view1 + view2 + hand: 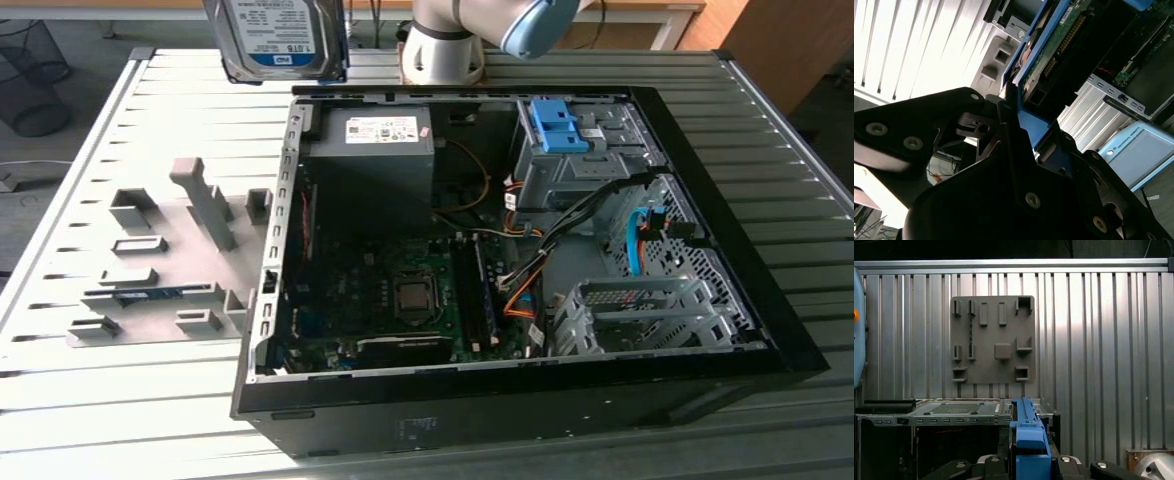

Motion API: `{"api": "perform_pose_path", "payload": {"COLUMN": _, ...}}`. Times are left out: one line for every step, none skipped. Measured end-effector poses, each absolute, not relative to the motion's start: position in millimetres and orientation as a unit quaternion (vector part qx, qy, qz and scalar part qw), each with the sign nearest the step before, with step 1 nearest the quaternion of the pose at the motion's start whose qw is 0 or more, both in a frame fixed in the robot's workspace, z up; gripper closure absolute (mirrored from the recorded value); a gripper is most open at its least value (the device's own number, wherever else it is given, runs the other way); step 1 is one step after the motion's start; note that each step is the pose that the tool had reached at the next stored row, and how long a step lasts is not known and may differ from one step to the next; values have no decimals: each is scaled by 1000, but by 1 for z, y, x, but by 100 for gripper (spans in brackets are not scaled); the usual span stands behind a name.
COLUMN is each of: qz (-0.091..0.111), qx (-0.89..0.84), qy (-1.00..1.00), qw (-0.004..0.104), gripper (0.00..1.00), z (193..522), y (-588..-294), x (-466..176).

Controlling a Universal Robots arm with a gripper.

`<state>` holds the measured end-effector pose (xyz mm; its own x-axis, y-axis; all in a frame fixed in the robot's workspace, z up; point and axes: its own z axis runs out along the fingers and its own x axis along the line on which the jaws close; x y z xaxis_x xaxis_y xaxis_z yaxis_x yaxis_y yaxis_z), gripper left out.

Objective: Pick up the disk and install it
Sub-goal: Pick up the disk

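1. Your gripper (1028,461) is clamped on the disk (1027,432), gripping its blue caddy edge.
2. In the exterior view, the disk hangs aloft above the slatted table (160,110), beside the open computer case (754,300).

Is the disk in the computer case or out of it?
Out. The disk hangs in the air beyond the case rim, clamped in the gripper.

Place: robotics lab or workshop.
Desk: slatted aluminium desk (160,420) carrying an open computer case (521,400).
Beside the case: grey fixture plate (174,260) with part holders.
Behind the case: robot arm base (441,55), wire waste basket (27,75), wooden cabinet (787,40).
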<state>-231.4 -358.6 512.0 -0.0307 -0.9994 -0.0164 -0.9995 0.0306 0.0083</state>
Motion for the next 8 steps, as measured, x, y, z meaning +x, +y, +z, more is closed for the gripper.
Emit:
{"api": "perform_pose_path", "payload": {"qz": 9, "qx": -696, "qy": 718, "qw": 3, "gripper": 63, "z": 512, "y": -359, "x": -231}}
{"api": "perform_pose_path", "payload": {"qz": 9, "qx": -696, "qy": 718, "qw": 3, "gripper": 63, "z": 512, "y": -359, "x": -230}}
{"api": "perform_pose_path", "payload": {"qz": 9, "qx": -696, "qy": 718, "qw": 3, "gripper": 63, "z": 512, "y": -359, "x": -229}}
{"api": "perform_pose_path", "payload": {"qz": 9, "qx": -696, "qy": 718, "qw": 3, "gripper": 63, "z": 512, "y": -359, "x": -228}}
{"api": "perform_pose_path", "payload": {"qz": 9, "qx": -696, "qy": 718, "qw": 3, "gripper": 63, "z": 512, "y": -359, "x": -227}}
{"api": "perform_pose_path", "payload": {"qz": 9, "qx": -696, "qy": 718, "qw": 3, "gripper": 63, "z": 512, "y": -359, "x": -227}}
{"api": "perform_pose_path", "payload": {"qz": 9, "qx": -696, "qy": 718, "qw": 3, "gripper": 63, "z": 512, "y": -359, "x": -226}}
{"api": "perform_pose_path", "payload": {"qz": 9, "qx": -696, "qy": 718, "qw": 3, "gripper": 63, "z": 512, "y": -359, "x": -225}}
